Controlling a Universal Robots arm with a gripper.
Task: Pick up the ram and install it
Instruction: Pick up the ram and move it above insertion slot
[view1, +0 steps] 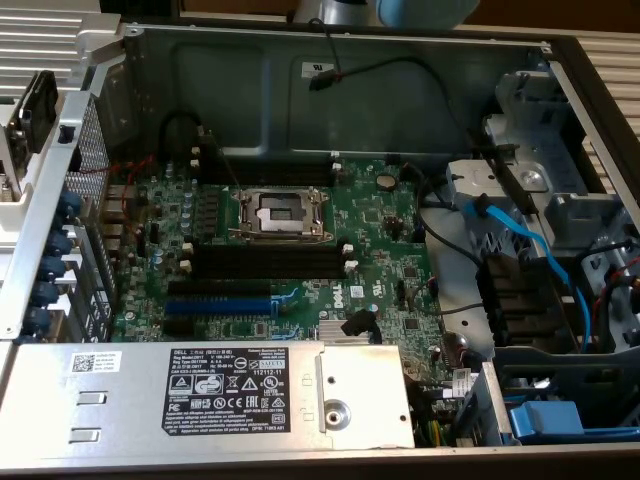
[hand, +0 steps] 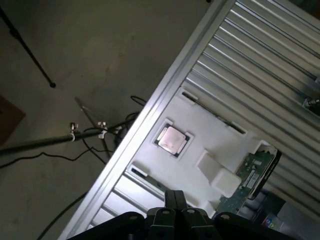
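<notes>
In the wrist view my gripper (hand: 175, 196) is shut, its two dark fingers pressed together with nothing between them. It hangs above a white holder (hand: 200, 125) on a ribbed aluminium table. The ram (hand: 251, 172), a narrow green and dark board strip, lies at that holder's edge, off to the side of the fingers and apart from them. A square silver chip (hand: 172, 139) sits in a pocket of the same holder. In the exterior view the open computer case shows its motherboard (view1: 380, 240) with long black memory slots (view1: 270, 262), and nothing stands in them.
An open processor socket (view1: 278, 212) sits between the slot rows, with a blue slot (view1: 220, 300) nearer the power supply (view1: 200, 390). Blue and black cables (view1: 520, 240) crowd the case's right side. Part of the arm (view1: 420, 10) shows at the top. Stand legs and cables (hand: 75, 132) lie on the floor.
</notes>
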